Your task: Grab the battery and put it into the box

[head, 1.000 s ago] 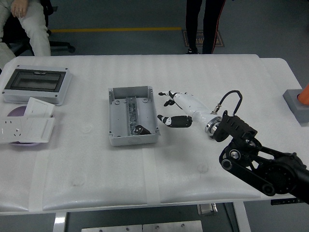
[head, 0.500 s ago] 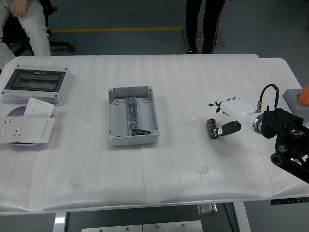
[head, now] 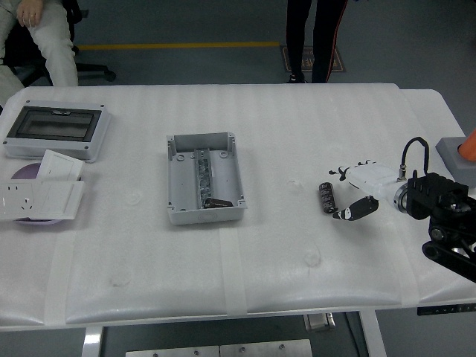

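White foam sheeting covers the desk point(head: 223, 282), and its near edge is bare of any task item. Moving inward on the right side, we find the right robot hand point(head: 348, 195) reaching in from the right edge, its fingers point(head: 354, 211) spread and holding nothing, with the thumb low and the other digits above. The battery point(head: 326, 198), a short dark cylinder, lies on its side on the desk just beside those fingertips, at their left; we cannot tell whether any digit touches it. No left robot hand appears in view. Further left, well apart from the battery, sits the grey open box point(head: 204, 178), with a small dark object already lying in its near end. We judge the pick-up step as not yet done. The main risk is rolling: a cylinder on its side can be nudged away if one digit arrives first, so we would close from both sides together. A loose pinch could also drop it during the long carry to the box. At the far left lie a lidded enclosure point(head: 56, 130) and white socket plates point(head: 41, 195); beyond the desk a seated person point(head: 33, 33) and a standing person point(head: 315, 37) take no part.
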Motion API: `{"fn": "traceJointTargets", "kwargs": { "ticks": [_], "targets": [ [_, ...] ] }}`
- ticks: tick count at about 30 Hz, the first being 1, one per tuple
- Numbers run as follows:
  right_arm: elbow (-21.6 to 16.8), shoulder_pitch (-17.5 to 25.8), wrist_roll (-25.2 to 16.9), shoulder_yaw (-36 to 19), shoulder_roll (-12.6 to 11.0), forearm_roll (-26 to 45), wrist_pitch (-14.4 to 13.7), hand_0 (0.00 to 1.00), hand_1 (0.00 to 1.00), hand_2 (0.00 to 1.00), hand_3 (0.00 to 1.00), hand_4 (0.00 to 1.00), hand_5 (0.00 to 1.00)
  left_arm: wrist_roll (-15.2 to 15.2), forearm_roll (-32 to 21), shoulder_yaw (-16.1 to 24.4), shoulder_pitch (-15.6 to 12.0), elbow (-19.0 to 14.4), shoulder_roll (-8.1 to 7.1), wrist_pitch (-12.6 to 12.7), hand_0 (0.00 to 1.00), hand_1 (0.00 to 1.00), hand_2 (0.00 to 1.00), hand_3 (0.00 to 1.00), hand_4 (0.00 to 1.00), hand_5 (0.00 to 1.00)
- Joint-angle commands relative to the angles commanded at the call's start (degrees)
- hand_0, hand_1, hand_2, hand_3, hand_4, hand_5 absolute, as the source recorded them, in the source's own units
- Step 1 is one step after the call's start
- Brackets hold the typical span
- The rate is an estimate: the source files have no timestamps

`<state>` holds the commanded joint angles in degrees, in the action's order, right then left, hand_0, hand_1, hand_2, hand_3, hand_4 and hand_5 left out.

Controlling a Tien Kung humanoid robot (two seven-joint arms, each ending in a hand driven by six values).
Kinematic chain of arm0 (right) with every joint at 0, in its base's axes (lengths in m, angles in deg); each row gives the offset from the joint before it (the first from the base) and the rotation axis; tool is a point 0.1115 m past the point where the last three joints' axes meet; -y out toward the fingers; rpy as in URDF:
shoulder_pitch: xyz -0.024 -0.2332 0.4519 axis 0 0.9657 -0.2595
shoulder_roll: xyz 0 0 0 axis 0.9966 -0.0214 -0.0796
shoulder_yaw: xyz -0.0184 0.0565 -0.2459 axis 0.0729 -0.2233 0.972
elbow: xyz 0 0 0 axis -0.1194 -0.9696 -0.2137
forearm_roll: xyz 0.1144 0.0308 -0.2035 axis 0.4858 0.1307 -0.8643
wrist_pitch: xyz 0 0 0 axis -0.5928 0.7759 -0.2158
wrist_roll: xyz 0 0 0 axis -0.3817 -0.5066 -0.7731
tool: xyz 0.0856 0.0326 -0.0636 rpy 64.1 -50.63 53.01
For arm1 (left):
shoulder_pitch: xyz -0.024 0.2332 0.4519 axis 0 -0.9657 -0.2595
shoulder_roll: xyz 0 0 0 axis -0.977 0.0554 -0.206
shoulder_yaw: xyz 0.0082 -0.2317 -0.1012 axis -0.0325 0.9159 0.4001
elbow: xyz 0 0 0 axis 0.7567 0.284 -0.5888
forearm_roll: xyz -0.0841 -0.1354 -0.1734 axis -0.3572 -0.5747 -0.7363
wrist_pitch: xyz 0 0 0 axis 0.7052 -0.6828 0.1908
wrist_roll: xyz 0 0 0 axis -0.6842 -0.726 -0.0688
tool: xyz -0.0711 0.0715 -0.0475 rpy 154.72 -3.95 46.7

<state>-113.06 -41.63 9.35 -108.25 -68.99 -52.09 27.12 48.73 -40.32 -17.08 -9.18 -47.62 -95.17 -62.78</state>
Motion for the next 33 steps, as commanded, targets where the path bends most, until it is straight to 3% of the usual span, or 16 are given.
{"fn": "traceJointTargets", "kwargs": {
  "ticks": [18, 19, 24, 25, 30, 31, 33],
  "targets": [
    [0.7, -0.6, 0.0, 2.4, 1.2, 1.1, -2.7, 0.998, 0.77, 0.842, 0.959, 0.943, 0.523, 0.4, -0.5, -0.4, 0.3, 0.0, 0.12, 0.3, 0.342, 0.581, 0.539, 0.487, 0.066, 0.002],
    [0.8, -0.6, 0.0, 2.5, 1.3, 1.1, -2.8, 0.998, 0.741, 0.788, 0.883, 0.746, 0.442, 0.4, -0.5, -0.4, 0.3, 0.0, 0.13, 0.3, 0.342, 0.581, 0.539, 0.488, 0.074, 0.002],
    [1.3, -0.6, -0.1, 3.3, 1.4, 0.7, -3.0, 0.998, 0.741, 0.788, 0.883, 0.746, 0.442, 0.4, -0.4, -0.3, 0.3, 0.0, 0.11, 0.2, 0.342, 0.581, 0.539, 0.488, 0.074, 0.002],
    [1.3, -0.7, -0.2, 3.4, 1.5, 0.7, -3.1, 0.998, 0.701, 0.734, 0.754, 0.541, 0.298, 0.4, -0.3, -0.3, 0.3, 0.0, 0.11, 0.2, 0.341, 0.581, 0.539, 0.49, 0.075, 0.002],
    [1.8, -0.8, -0.4, 3.9, 1.8, 0.4, -3.5, 0.998, 0.701, 0.734, 0.754, 0.541, 0.298, 0.6, -0.3, -0.6, 0.3, -0.1, 0.16, 0.3, 0.341, 0.581, 0.539, 0.49, 0.075, 0.002],
    [1.8, -0.8, -0.5, 4.0, 1.9, 0.3, -3.6, 0.998, 0.684, 0.706, 0.717, 0.419, 0.228, 0.7, -0.4, -0.7, 0.3, -0.1, 0.18, 0.3, 0.341, 0.581, 0.538, 0.489, 0.071, 0.002],
    [1.9, -0.9, -0.6, 4.1, 1.9, 0.2, -3.9, 0.998, 0.684, 0.706, 0.717, 0.419, 0.228, 0.9, -0.5, -1.0, 0.3, 0.0, 0.19, 0.3, 0.341, 0.581, 0.538, 0.489, 0.071, 0.002]
  ]
}}
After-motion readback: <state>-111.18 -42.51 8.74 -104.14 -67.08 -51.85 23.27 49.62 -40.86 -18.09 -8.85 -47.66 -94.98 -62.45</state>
